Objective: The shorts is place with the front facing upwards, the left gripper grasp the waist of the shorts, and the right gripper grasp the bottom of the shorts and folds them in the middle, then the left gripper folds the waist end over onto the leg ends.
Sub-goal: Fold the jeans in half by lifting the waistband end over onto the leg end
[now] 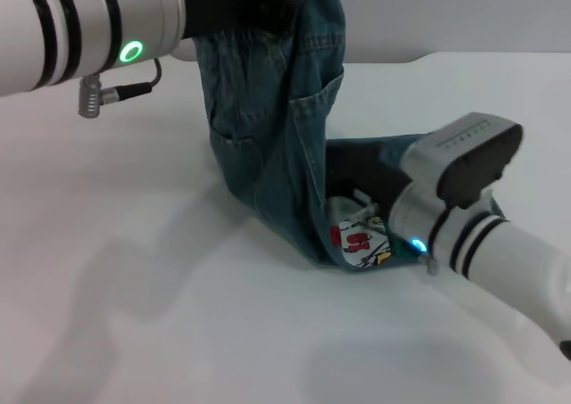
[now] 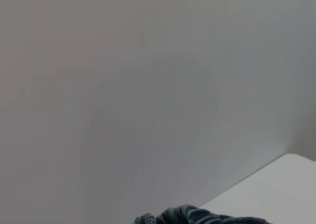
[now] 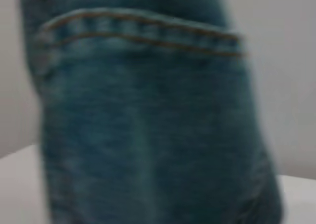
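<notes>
The blue denim shorts (image 1: 268,154) hang in a tall fold from my left gripper (image 1: 290,1), which is raised at the top of the head view and shut on their waist end. Their lower end rests on the white table (image 1: 134,315), where a printed red and white lining (image 1: 359,239) shows. Low at the right, my right gripper (image 1: 361,183) is shut on the leg ends, its fingers partly buried in cloth. Denim with a stitched pocket seam (image 3: 148,31) fills the right wrist view. A small bunch of denim (image 2: 197,216) shows in the left wrist view.
The table's far edge (image 1: 464,58) runs behind the shorts, with a grey wall beyond. My left forearm (image 1: 80,29) spans the upper left and my right forearm (image 1: 508,252) crosses the lower right. Bare tabletop lies in front and to the left.
</notes>
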Controlling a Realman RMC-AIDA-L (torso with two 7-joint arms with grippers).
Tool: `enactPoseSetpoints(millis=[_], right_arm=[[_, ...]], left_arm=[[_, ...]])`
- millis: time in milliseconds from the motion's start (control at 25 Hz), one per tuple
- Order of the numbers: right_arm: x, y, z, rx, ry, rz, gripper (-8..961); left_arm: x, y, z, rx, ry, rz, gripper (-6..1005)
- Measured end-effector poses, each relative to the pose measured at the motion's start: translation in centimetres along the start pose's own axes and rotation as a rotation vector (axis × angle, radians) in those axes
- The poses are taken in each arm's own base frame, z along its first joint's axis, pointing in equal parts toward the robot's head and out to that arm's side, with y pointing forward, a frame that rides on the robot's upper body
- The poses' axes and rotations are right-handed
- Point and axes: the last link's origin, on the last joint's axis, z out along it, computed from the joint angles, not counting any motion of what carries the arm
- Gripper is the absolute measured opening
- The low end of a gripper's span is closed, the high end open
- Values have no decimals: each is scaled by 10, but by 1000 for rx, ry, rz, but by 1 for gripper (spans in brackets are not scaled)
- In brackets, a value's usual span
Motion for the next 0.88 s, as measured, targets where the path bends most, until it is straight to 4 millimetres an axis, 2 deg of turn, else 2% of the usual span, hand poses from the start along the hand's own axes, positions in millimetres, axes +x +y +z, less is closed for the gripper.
enactPoseSetpoints(millis=[280, 480, 680, 880], right_arm=[[-8, 27, 14, -115, 23, 6, 16], [-10, 37, 20, -156, 45, -11, 21], [-8, 32, 19, -134, 55, -2, 25], [0, 8, 12, -42, 60, 51, 30]], left_arm=[[1, 7, 3, -22, 12, 15, 107], [0, 8, 4, -29, 15, 11, 107], [-2, 8, 4, -30, 14, 12, 107], [-4, 9, 7, -36, 9, 11, 107]])
